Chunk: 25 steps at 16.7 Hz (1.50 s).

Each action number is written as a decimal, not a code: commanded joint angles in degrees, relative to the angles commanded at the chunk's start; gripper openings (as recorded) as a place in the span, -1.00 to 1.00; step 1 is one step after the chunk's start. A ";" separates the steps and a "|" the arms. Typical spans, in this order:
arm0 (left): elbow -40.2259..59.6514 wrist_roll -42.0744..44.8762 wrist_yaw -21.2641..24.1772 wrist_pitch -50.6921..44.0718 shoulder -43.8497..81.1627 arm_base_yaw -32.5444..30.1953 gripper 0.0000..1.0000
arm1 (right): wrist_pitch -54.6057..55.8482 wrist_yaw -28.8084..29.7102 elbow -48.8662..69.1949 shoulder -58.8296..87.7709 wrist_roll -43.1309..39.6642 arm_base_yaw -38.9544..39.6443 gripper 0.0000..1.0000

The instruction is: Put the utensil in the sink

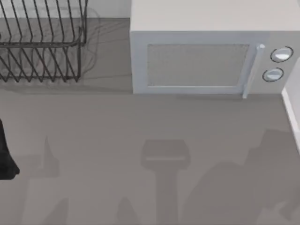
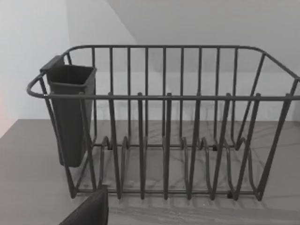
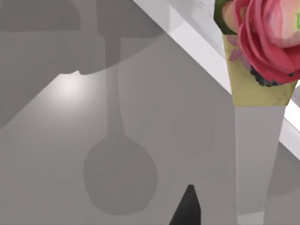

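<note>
The utensil and the sink are out of view. A dark part of my left arm (image 1: 5,159) sits at the table's left edge. In the left wrist view a dark tip of my left gripper (image 2: 89,212) hangs low in front of a wire dish rack (image 2: 164,96). In the right wrist view a dark tip of my right gripper (image 3: 187,208) hovers above the grey table, near a tall vase (image 3: 257,154) that holds a pink flower (image 3: 269,33).
The dish rack (image 1: 42,44) stands at the back left, with a dark cutlery cup (image 2: 70,112) hung on one end. A white microwave (image 1: 206,56) fills the back middle and right. A white raised edge (image 1: 293,117) runs along the right side. Arm shadows fall on the grey tabletop.
</note>
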 joint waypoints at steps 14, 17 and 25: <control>0.00 0.00 0.00 0.00 0.00 0.00 1.00 | -22.37 0.55 78.03 50.24 16.32 14.21 -1.00; 0.00 0.00 0.00 0.00 0.00 0.00 1.00 | -23.94 0.69 83.79 54.43 18.49 15.64 -1.00; 0.00 0.00 0.00 0.00 0.00 0.00 1.00 | -23.36 0.66 83.63 54.75 18.83 15.65 -1.00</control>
